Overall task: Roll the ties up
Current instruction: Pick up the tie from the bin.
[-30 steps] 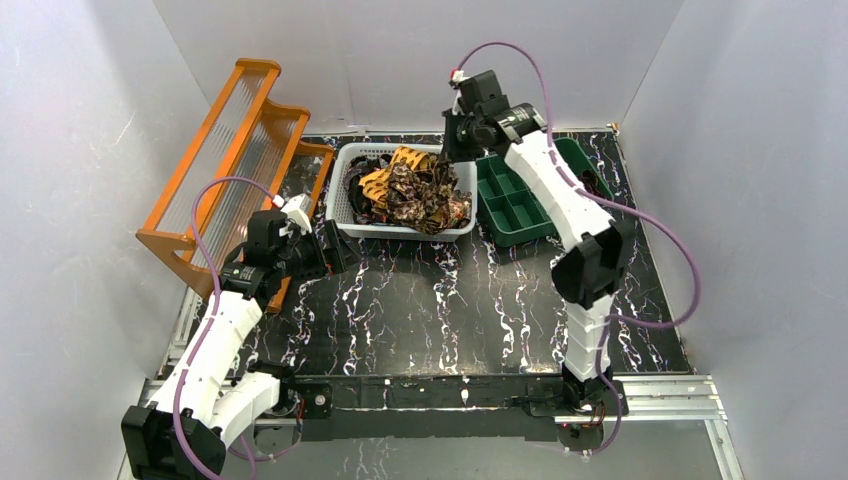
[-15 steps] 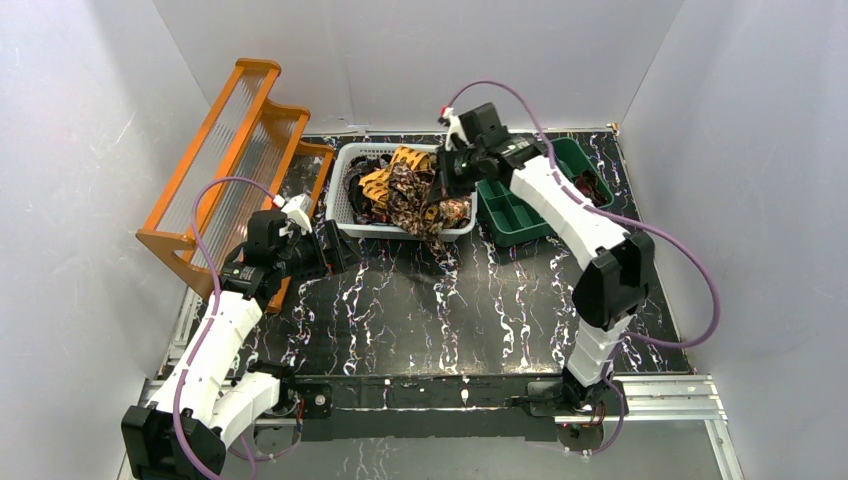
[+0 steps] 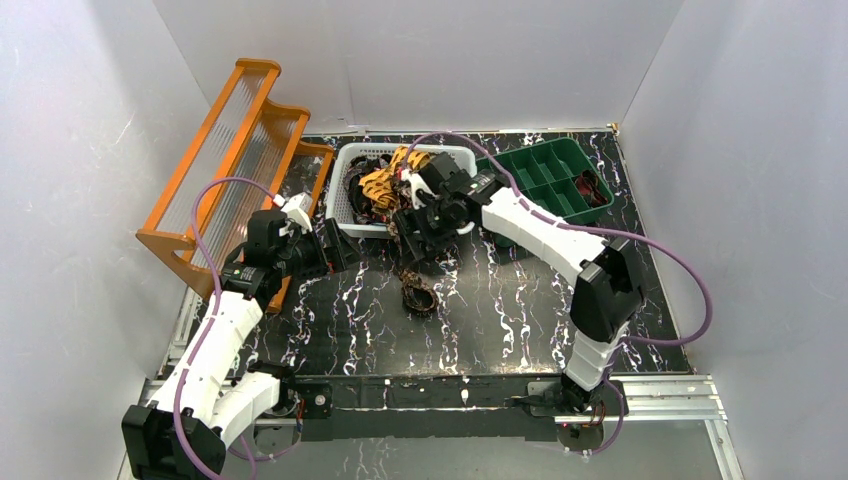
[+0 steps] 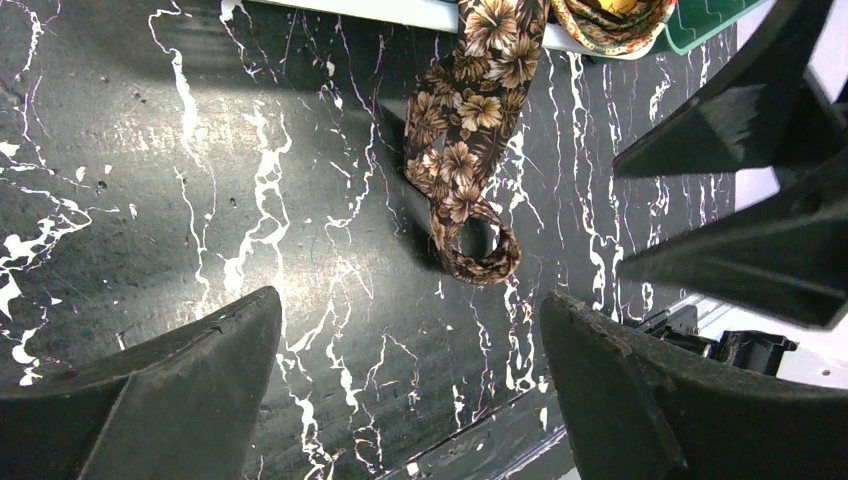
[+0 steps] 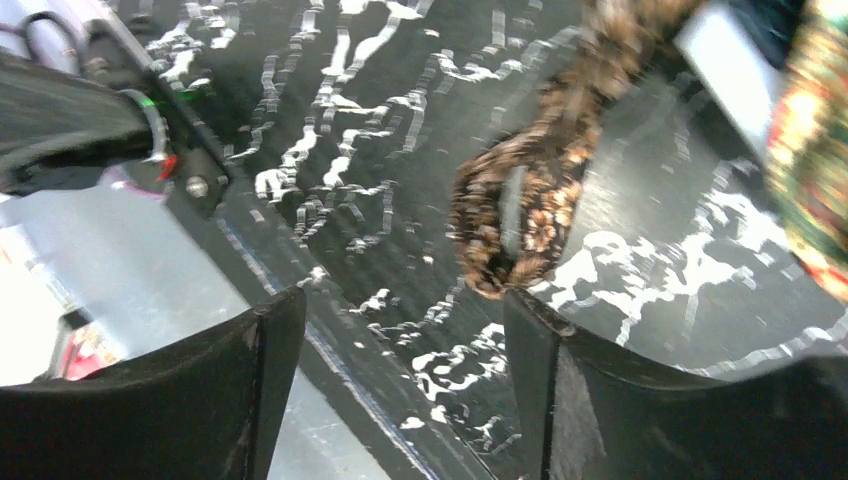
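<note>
Bench (image 3: 520,300): one tie (image 3: 416,294) trails off the basket (image 3: 338,198) front rim, long axis far-to-near, looped end flat on bench. Right tool (image 5: 395,330) just over the loop, fingers apart, empty; it's the nearer arm. Left tool (image 4: 410,300) wide apart, off to the tie's left.

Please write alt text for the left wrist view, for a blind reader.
A brown floral tie trails from the basket rim onto the black marbled table, its end curled into a loop. The left fingers stand wide open, empty.

No legible text, label, brand, number or sign on anything in any view
</note>
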Controlling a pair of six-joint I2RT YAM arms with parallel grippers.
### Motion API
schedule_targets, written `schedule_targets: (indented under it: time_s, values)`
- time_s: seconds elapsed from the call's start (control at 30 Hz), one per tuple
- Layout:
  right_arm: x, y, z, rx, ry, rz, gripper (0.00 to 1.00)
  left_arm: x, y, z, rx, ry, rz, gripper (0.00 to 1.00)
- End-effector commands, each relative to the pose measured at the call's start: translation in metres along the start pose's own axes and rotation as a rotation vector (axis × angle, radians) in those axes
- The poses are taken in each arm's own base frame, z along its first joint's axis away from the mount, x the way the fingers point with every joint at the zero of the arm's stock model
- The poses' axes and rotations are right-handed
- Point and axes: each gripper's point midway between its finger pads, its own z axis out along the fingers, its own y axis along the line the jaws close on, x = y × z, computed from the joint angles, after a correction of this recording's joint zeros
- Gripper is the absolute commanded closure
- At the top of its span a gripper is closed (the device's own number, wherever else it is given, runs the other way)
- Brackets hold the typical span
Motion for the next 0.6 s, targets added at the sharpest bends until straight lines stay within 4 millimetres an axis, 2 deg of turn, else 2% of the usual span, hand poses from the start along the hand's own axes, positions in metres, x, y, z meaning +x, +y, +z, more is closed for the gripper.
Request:
schedule_targets:
  time_s: [0.0,0.07,0.17,0.33,0.57]
  values:
    - [-0.046,-0.032,-0.038,0.229,-0.256,0.058,0.19,0.005,-0.001,0.002,0.019,0.014,-0.005,0.02]
    - [-0.059,-0.036,-0.032,0.235,-0.300,0.111,0.20,0.005,-0.001,0.002,0.015,0.009,-0.010,0.02]
    - [-0.084,-0.033,-0.017,0.193,-0.367,0.151,0.30,0.004,-0.001,0.002,0.012,0.005,-0.011,0.02]
    - [-0.110,-0.035,0.004,0.185,-0.357,0.203,0.40,0.003,-0.002,-0.003,0.009,-0.014,-0.012,0.02]
    - [-0.128,-0.044,0.027,0.195,-0.346,0.225,0.45,0.006,0.003,-0.005,-0.008,-0.010,-0.003,0.02]
